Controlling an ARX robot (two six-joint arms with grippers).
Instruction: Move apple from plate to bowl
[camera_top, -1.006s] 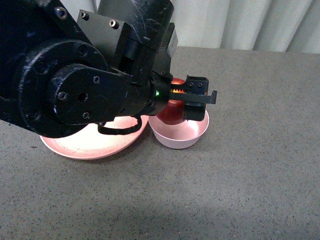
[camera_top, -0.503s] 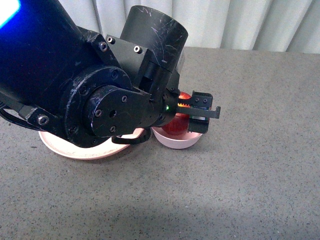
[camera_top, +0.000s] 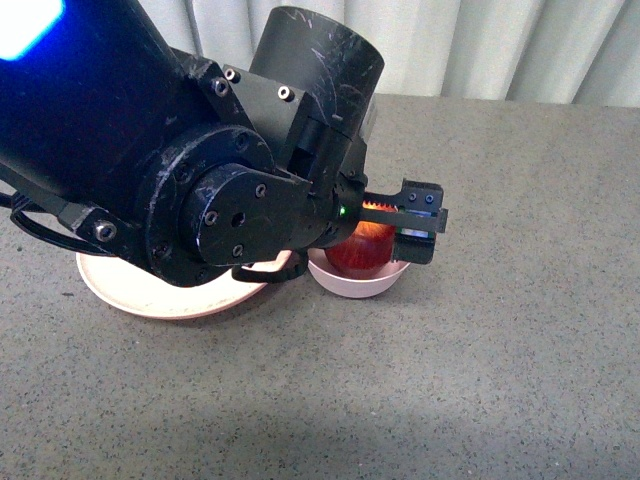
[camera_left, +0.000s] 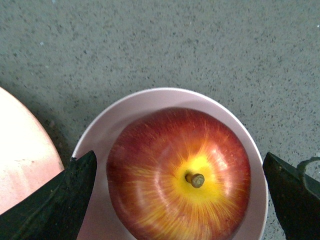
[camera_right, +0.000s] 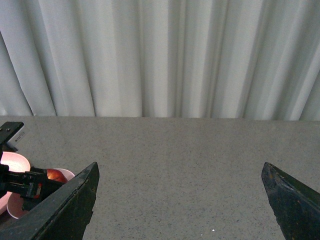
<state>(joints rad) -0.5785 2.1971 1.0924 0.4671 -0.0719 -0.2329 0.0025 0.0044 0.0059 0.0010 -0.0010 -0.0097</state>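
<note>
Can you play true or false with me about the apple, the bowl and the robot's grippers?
1. The apple sits in the bowl. True.
2. The left gripper squeezes the apple. False: its fingers are spread apart, clear of the apple.
3. The apple's stem points up at the left wrist camera. True.
4. The plate has another apple on it. False: no apple shows on it.
5. The right gripper holds the bowl. False: it is open and holds nothing.
</note>
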